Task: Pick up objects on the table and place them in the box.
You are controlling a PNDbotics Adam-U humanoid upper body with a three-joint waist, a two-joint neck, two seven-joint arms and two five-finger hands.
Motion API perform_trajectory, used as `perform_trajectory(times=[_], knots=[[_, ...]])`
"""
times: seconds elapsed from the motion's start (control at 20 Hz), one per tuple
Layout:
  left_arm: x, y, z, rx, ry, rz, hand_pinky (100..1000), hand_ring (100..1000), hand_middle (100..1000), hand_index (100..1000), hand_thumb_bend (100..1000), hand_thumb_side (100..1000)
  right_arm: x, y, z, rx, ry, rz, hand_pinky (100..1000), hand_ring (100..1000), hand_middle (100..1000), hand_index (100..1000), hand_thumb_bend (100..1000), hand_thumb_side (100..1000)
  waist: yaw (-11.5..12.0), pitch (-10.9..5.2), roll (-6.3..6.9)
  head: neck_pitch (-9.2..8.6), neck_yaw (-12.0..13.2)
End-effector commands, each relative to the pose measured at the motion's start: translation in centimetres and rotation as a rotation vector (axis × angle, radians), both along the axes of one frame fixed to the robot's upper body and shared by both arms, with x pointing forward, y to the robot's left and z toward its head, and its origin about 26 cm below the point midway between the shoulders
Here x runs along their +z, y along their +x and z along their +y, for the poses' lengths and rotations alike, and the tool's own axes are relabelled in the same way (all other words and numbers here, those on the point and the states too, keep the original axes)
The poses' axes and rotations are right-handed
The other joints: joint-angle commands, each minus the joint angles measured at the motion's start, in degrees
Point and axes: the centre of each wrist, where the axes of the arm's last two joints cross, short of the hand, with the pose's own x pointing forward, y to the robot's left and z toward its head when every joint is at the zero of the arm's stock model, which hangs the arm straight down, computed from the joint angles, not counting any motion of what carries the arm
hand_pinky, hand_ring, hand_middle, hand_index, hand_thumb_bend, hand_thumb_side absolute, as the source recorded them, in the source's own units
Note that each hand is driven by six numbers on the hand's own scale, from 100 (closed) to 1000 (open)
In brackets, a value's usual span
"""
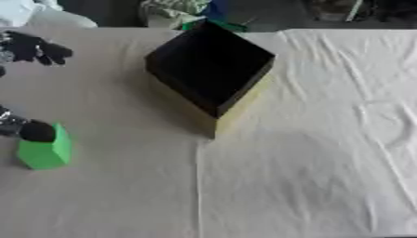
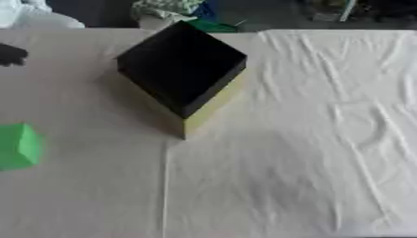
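Box (image 1: 213, 65), matte black inside with yellow outer walls, stands on my creased white cloth surface (image 1: 326, 162). Left of it, my left hand is seen by a green faceted block (image 1: 45, 149); contact or grip indiscernible.

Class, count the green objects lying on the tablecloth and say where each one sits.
1. A green block lies near the table's left edge, left of the black box, with the left hand seen by it, contact or grip indiscernible. The box's inside looks dark, so anything in it may be hidden.
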Motion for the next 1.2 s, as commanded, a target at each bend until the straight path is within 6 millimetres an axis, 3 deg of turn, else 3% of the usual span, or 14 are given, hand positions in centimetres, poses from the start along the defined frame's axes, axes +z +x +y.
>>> perform_trajectory(times=[0.05, 0.45, 0.7, 1.05, 1.2], knots=[[1.3, -0.4, 0.2, 0.017, 0.066, -0.003, 813, 812, 779, 948, 1000, 895, 0.8, -0.1, -0.1, 0.000, -0.020, -0.016, 744, 751, 710, 933, 100, 1000, 0.01, -0.80, 0.13, 0.40, -0.18], [-0.1, -0.4, 0.2, 0.035, 0.140, 0.120, 859, 854, 830, 1000, 993, 794, 0.7, 0.0, 0.1, 0.004, -0.011, -0.007, 742, 747, 707, 933, 100, 1000, -0.16, -0.52, 0.32, 0.67, -0.71], [-0.6, -0.5, 0.2, 0.062, 0.198, 0.146, 879, 877, 861, 1000, 896, 710, 0.8, 0.1, 0.2, 0.008, -0.007, -0.004, 741, 746, 705, 931, 100, 1000, -0.14, -0.47, 0.53, 0.70, -0.83], [-1.2, -0.6, 0.5, 0.105, 0.252, 0.120, 879, 888, 885, 1000, 675, 522, 0.7, 0.1, 0.3, 0.007, 0.007, 0.001, 739, 742, 701, 929, 100, 1000, -0.07, -0.30, 0.67, 0.75, -0.90], [-1.8, -0.7, 0.6, 0.120, 0.244, 0.127, 872, 887, 888, 1000, 635, 467, 0.7, 0.2, 0.3, 0.007, 0.012, 0.002, 738, 741, 699, 928, 100, 1000, 0.01, -0.15, 0.71, 0.81, -0.93]])
